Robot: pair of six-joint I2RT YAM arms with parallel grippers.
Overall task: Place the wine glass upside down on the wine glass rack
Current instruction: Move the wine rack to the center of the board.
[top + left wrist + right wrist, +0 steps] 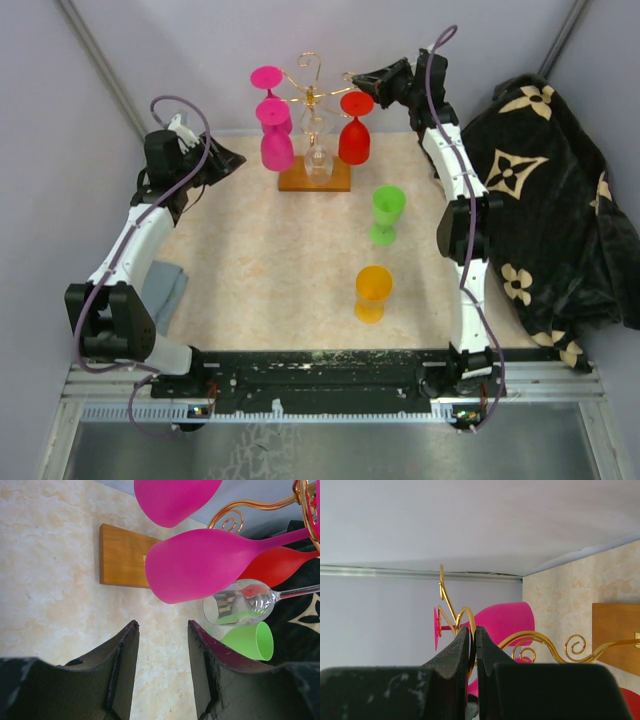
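You're looking at six wine glasses (354,140): two pink, one each red, clear, green, orange, plus one rack (296,181).

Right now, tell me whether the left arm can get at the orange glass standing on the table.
Probably yes: its fingers stand open and empty, and only bare table lies between them and the orange glass; the rack sits off to the side.
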